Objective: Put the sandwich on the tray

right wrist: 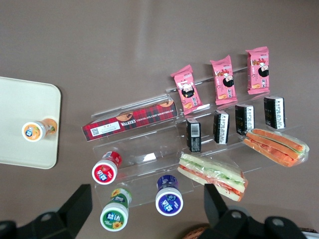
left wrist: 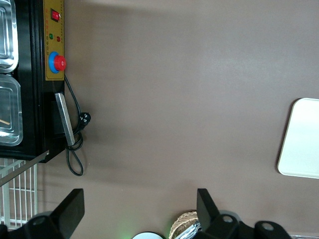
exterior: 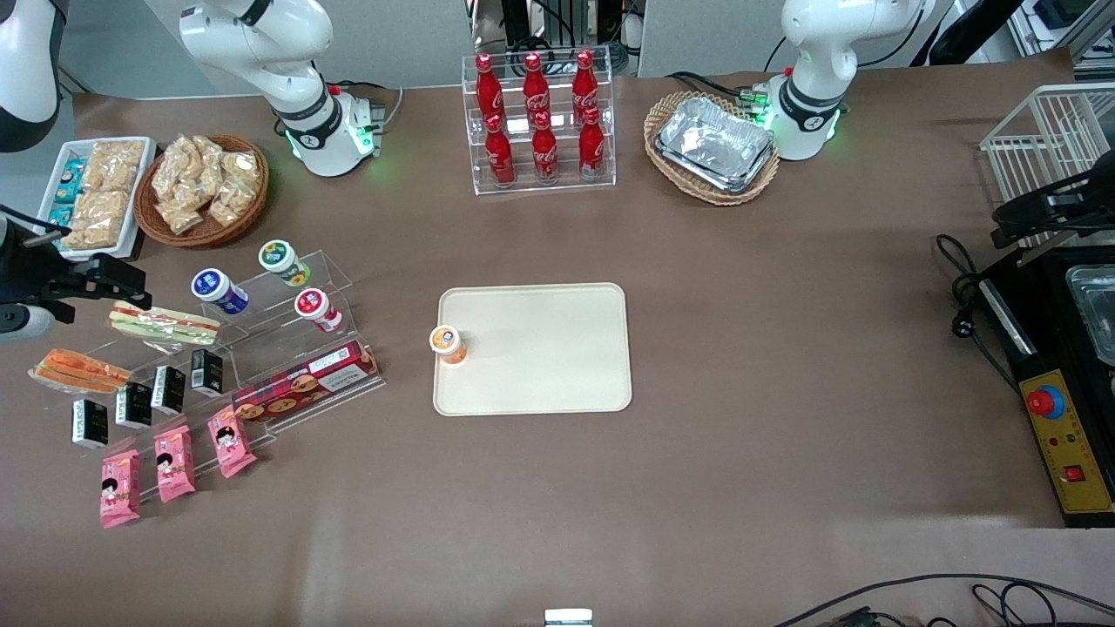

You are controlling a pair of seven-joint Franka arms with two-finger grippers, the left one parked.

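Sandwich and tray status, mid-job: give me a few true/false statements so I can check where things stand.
1. The sandwich with orange filling lies on the tray. False: it sits on the clear display stand, toward the working arm's end of the table.
2. An orange-lidded cup stands on the tray's edge. True.
3. The gripper has its jaws shut on the sandwich. False: jaws open, hovering above the snack display, holding nothing.
4. The green-and-red sandwich lies beside the orange one. True.
5. The bottle rack holds green bottles. False: they are red.
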